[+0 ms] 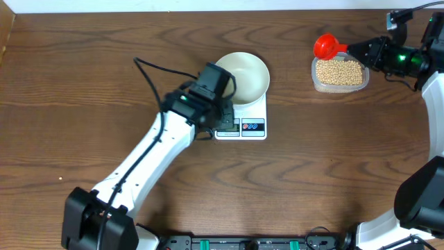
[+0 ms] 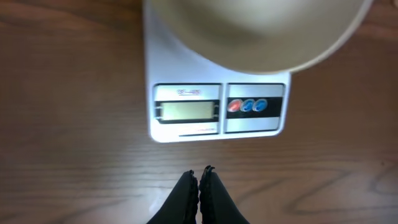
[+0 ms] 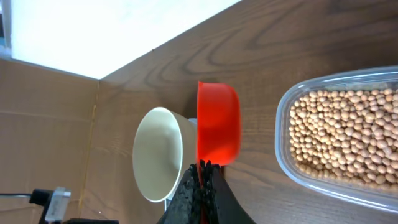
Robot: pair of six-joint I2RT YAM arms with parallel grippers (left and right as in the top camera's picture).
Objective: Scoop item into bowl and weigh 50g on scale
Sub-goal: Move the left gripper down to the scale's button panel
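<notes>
The white bowl (image 1: 244,75) sits empty on the white scale (image 1: 251,127). In the left wrist view the scale (image 2: 186,68) shows its grey display and round buttons, with the bowl (image 2: 261,31) on top. My left gripper (image 2: 200,172) is shut on nothing, hovering just short of the scale's front edge. My right gripper (image 3: 204,165) is shut on the handle of a red scoop (image 3: 217,121), held beside the tub. The scoop (image 1: 326,47) hangs at the tub's far left corner. The beans (image 1: 340,71) fill the clear tub (image 3: 286,155).
The left arm (image 1: 159,142) stretches diagonally from the front left, covering the scale's left part. The right arm (image 1: 416,59) reaches in from the right edge. A pale wall borders the table's far edge.
</notes>
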